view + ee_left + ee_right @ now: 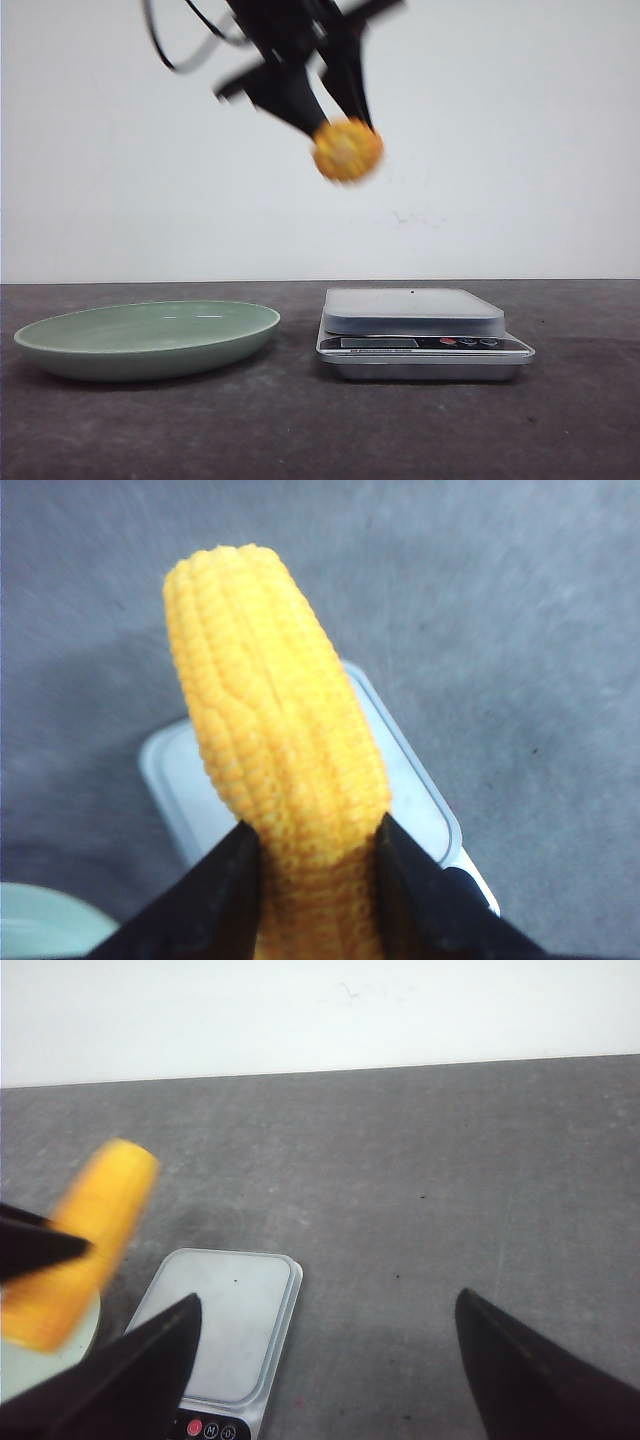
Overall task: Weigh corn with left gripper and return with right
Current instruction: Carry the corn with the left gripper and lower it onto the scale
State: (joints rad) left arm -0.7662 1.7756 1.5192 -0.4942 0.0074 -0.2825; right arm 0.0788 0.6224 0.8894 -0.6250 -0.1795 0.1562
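Corn (280,780) fills the left wrist view, its lower part clamped between the left gripper's (315,880) jaws, the rest sticking out past their tips, high over the kitchen scale (420,800). Seen from the front, the blurred cob (347,150) hangs in those jaws above the scale (420,335), beside a green plate (150,340) on the dark surface (300,430). Only the right wrist view shows the right gripper (325,1360): jaws spread wide, empty, their bases cut off.
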